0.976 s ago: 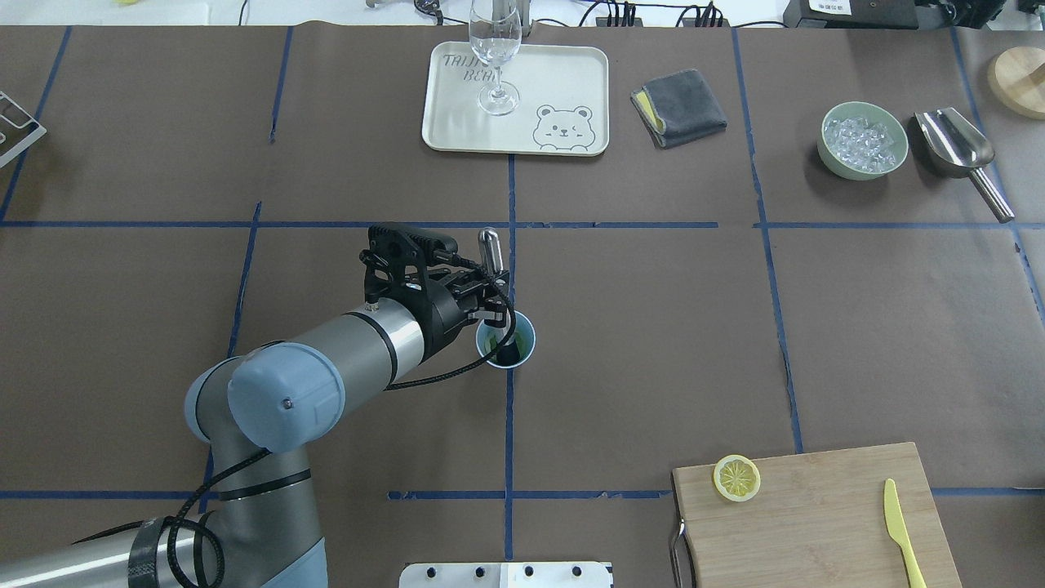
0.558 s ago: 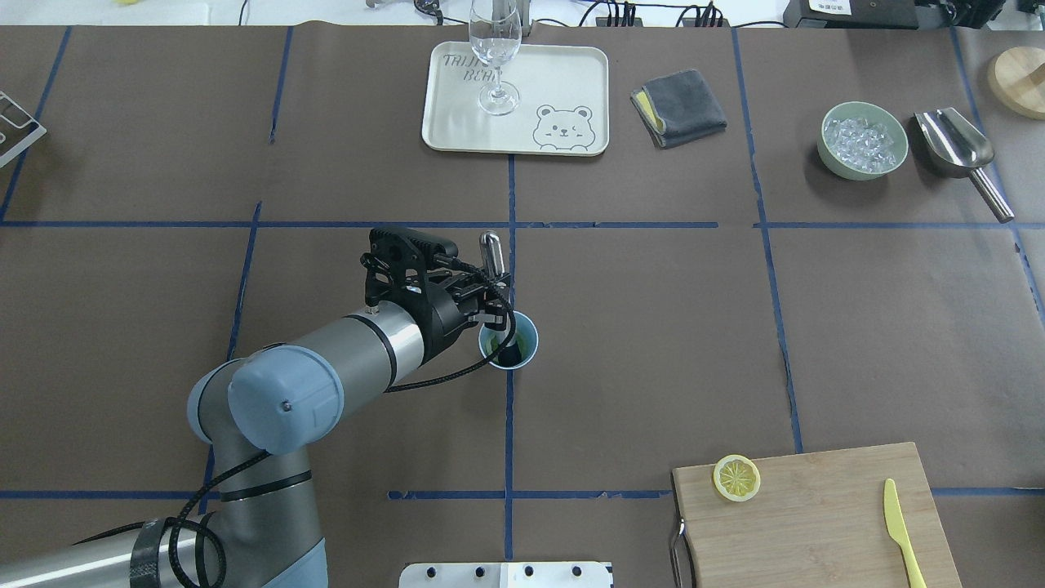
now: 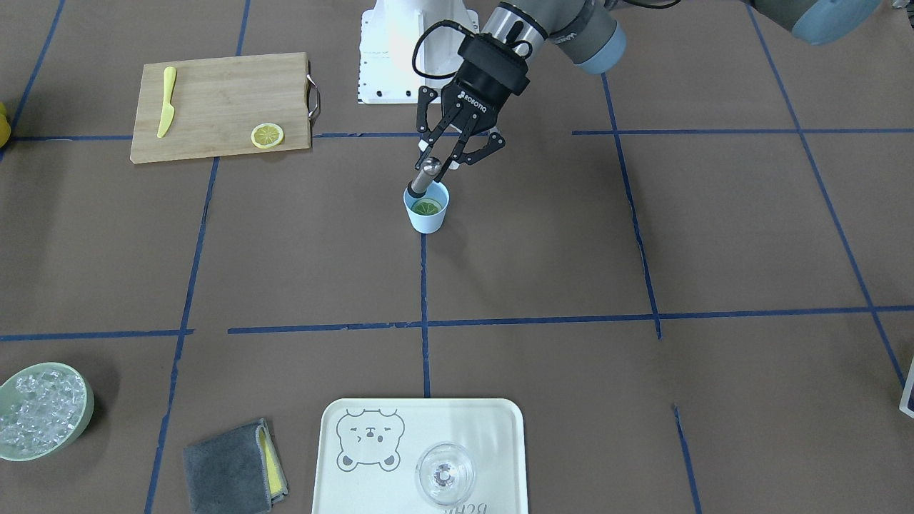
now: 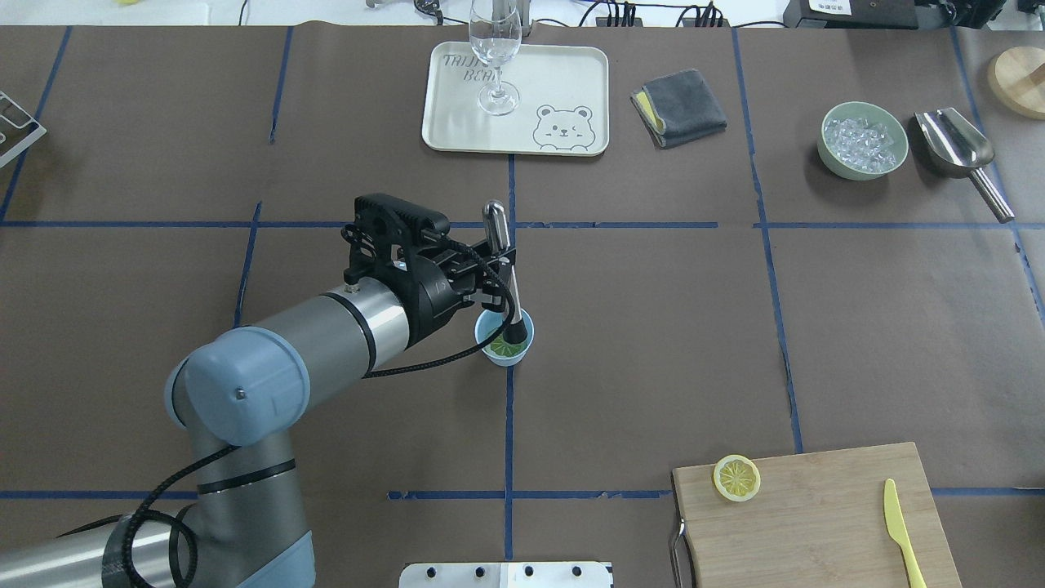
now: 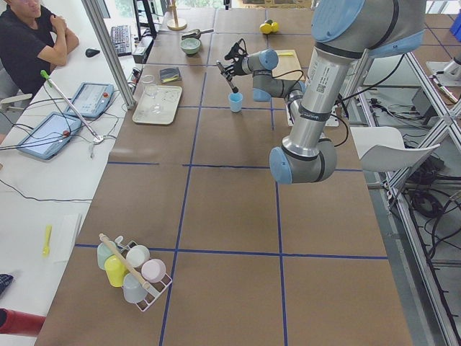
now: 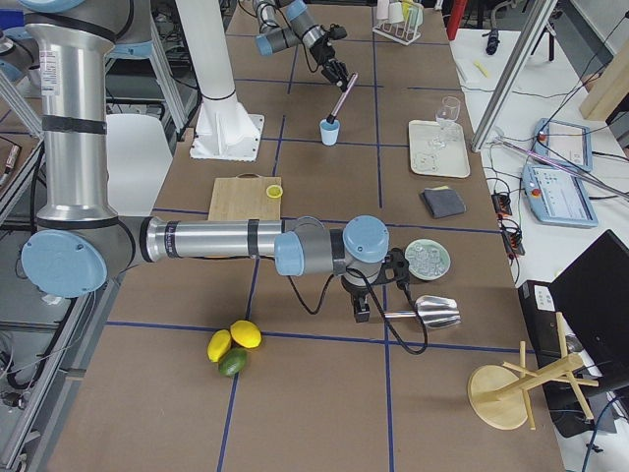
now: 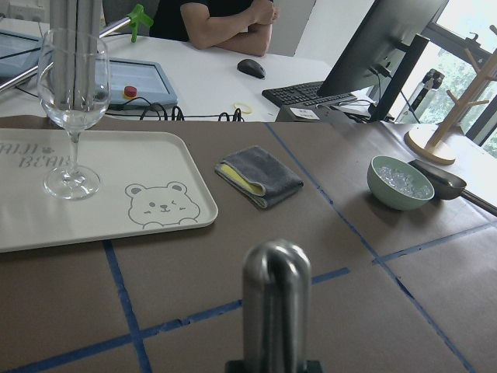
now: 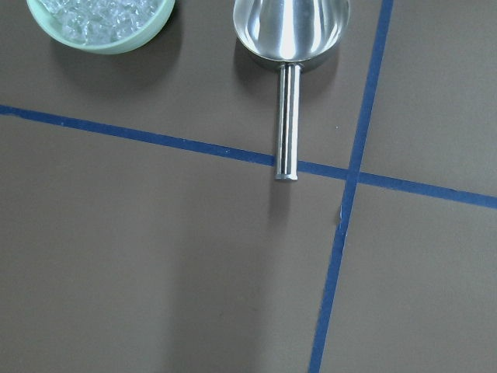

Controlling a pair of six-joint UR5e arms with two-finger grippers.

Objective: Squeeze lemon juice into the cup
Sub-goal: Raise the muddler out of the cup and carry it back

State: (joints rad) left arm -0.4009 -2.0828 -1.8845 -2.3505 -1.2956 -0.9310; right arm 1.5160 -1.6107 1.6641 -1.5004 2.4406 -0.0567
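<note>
A long table, covered in brown paper and marked into squares by blue tape lines, fills the middle of the room, with slanting aluminium posts along its edge. Along one side runs a white desk with a keyboard, a mouse and a dark monitor, and a white chair stands on the opposite side. Daylight comes through a window behind the monitor, with green trees outside

Metal scoop beside green ice bowl, handle tip across blue tape line.
</note>
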